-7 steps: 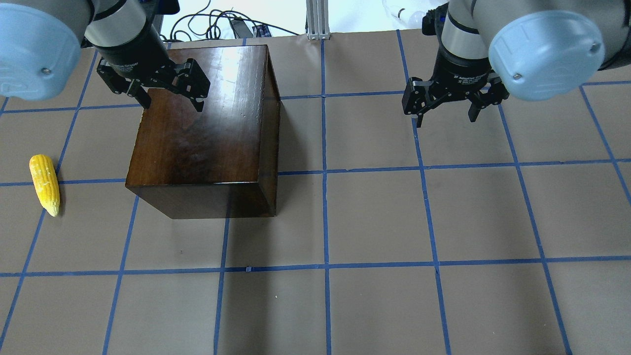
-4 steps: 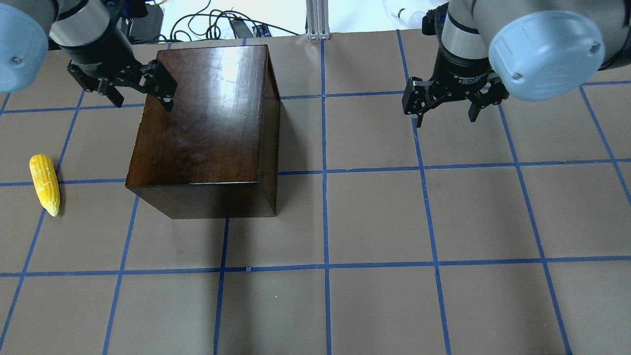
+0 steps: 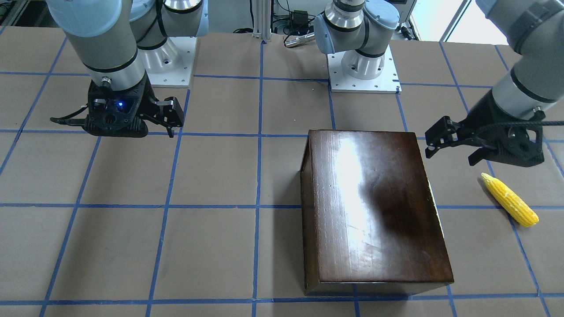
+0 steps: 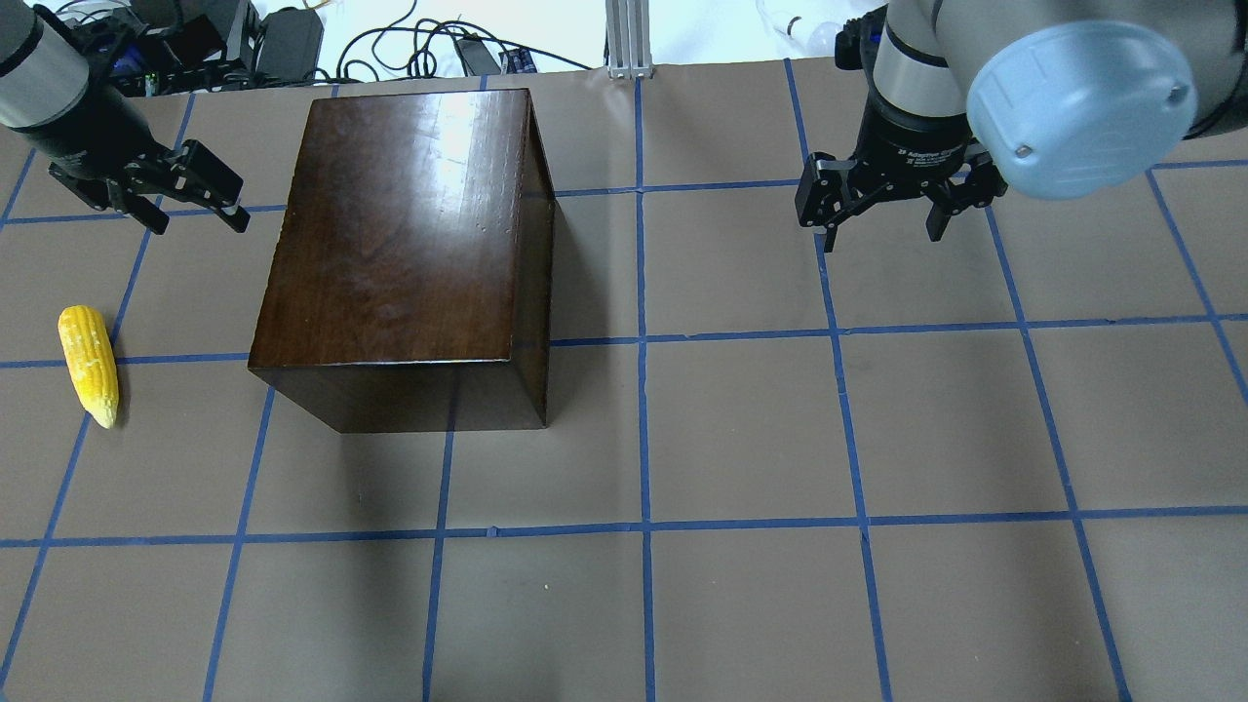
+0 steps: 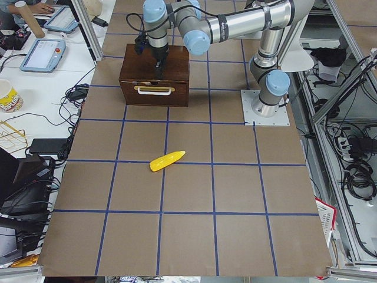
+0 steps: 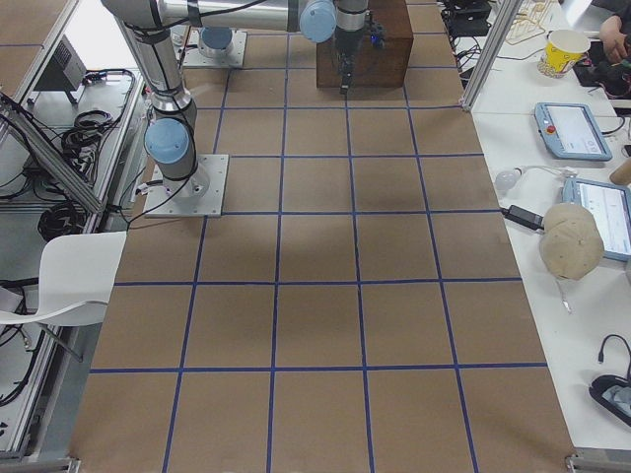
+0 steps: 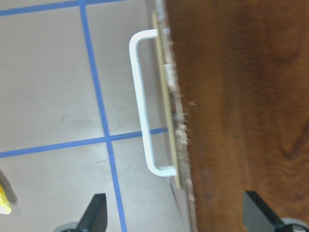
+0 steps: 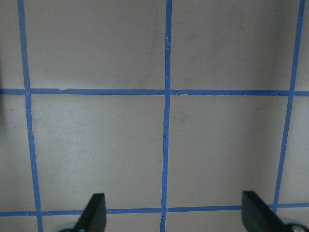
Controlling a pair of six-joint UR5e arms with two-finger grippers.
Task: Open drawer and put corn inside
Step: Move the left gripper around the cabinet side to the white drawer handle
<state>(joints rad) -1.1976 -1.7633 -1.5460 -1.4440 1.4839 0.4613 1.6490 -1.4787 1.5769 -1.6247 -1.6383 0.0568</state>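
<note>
**Step in hand.** The opening step is not yet done. The drawer [image 5: 154, 99] sits fully shut in the box [image 4: 400, 224], its front panel facing the table's left end. The left pincer [image 4: 195, 222] hovers released just outside that front. In the left wrist view its fingers straddle the box's top edge, with the white handle [image 7: 142, 106] below and between them. It grasps nothing.

**Next move.** Judged from this pose, the left pincer needs to descend beside the front panel, bring its fingers across the handle bar, clench on it and pull toward the table's left end.

**Location of the corn.** The corn [image 4: 88, 363] lies flat on the table [image 4: 741, 439], well apart from the box on the side of the left end. Nothing touches it.

**Other items.** The right pincer [image 4: 882, 237] hangs released over bare table toward the right end and holds nothing. Its wrist view shows only blue grid tape.

**Obstructions.**
- The corn lies out from the drawer front, roughly in the pull direction. Whether the drawer at full extension reaches it cannot be told.
- The gap between the handle and the panel looks narrow, so finger alignment matters.
</note>
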